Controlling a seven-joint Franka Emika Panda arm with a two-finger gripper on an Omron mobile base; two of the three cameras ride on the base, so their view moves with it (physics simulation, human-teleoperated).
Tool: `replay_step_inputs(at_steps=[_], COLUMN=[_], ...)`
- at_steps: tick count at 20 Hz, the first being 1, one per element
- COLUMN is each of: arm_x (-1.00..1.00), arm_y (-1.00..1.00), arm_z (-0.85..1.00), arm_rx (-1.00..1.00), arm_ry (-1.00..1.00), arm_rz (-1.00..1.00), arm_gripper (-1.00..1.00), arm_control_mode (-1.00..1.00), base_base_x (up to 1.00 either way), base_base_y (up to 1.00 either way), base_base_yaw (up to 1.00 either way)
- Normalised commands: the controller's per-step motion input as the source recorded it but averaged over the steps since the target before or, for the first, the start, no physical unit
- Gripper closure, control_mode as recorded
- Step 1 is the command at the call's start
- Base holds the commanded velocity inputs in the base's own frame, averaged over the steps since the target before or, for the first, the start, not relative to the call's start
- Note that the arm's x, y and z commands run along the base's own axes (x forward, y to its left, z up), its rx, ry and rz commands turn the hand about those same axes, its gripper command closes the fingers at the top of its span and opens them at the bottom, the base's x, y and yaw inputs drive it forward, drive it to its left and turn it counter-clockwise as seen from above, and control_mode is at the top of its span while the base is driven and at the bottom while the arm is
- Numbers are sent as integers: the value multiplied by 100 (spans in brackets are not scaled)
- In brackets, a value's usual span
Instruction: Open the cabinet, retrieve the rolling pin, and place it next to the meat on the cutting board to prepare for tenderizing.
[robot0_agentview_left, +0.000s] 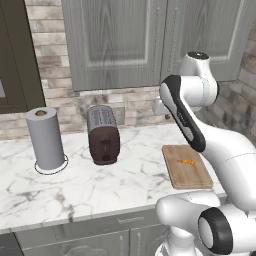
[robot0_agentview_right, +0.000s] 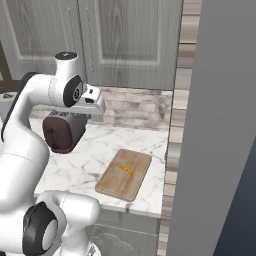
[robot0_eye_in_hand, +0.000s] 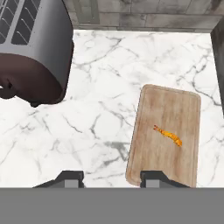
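The grey wood-grain cabinet (robot0_agentview_left: 117, 42) (robot0_agentview_right: 132, 40) hangs on the wall above the counter with both panelled doors closed. The rolling pin is out of view. On the marble counter lies the light brown cutting board (robot0_agentview_left: 192, 175) (robot0_agentview_right: 112, 182) (robot0_eye_in_hand: 168, 109), with the small orange meat (robot0_agentview_left: 186, 162) (robot0_agentview_right: 127, 170) (robot0_eye_in_hand: 168, 135) near its middle. My gripper (robot0_eye_in_hand: 111, 178) hovers well above the counter, pointing down, open and empty. Its right fingertip (robot0_eye_in_hand: 153, 177) shows over the board's near edge, and its left one over bare marble.
A dark brown and silver toaster (robot0_agentview_left: 103, 135) (robot0_agentview_right: 62, 131) (robot0_eye_in_hand: 30, 52) stands left of the board. A paper towel roll (robot0_agentview_left: 46, 137) stands further left. A tall grey panel (robot0_agentview_right: 220, 125) walls off the counter's right end. A dark brown cabinet (robot0_agentview_left: 17, 55) hangs at left.
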Motion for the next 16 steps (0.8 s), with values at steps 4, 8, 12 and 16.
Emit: replay_step_inputs(at_steps=[4, 8, 12, 16], arm_x=[-10, 0, -15, -12], arm_y=[0, 5, -6, -9], arm_z=[0, 0, 18, 51], arm_rx=[0, 0, 0, 0], arm_ry=[-3, -7, -8, -15], arm_rz=[0, -15, -16, -13], arm_gripper=[-100, -100, -100, -100], arm_control_mode=[-100, -100, -100, -100], base_base_x=[0, 0, 0, 0], base_base_y=[0, 0, 0, 0], base_base_yaw=[0, 0, 0, 0])
